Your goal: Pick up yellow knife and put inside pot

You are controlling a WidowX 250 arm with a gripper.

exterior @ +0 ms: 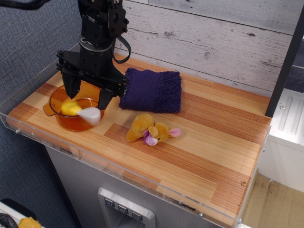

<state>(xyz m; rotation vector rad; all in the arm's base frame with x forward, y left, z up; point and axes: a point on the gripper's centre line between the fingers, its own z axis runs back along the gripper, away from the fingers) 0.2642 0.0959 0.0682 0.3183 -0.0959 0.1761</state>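
"Is the knife in yet?"

"Looks like it. The yellow knife (81, 110) is lying across the pot (71, 110), yellow handle low inside, white blade resting up on the near rim and poking a little past it. It's blurred, so I'd guess it may not be settled."

"And the claw?"

"The gripper (87, 93) hangs right above the pot with its two black fingers spread wide and nothing between them. It isn't touching the knife."

"So the job's done?"

"Nearly, I'd say. The pickup and the drop look finished. What's left is for the arm to lift clear, and I'd want to see the blade stay put. If it tips the wrong way it could slide out over the rim onto the wooden counter (199, 137)."

"Anything else in the way?"

"No. The purple cloth (152, 90) sits just beside the pot toward the back, and the little stuffed toy (151, 129) lies apart from it, nearer the front edge."
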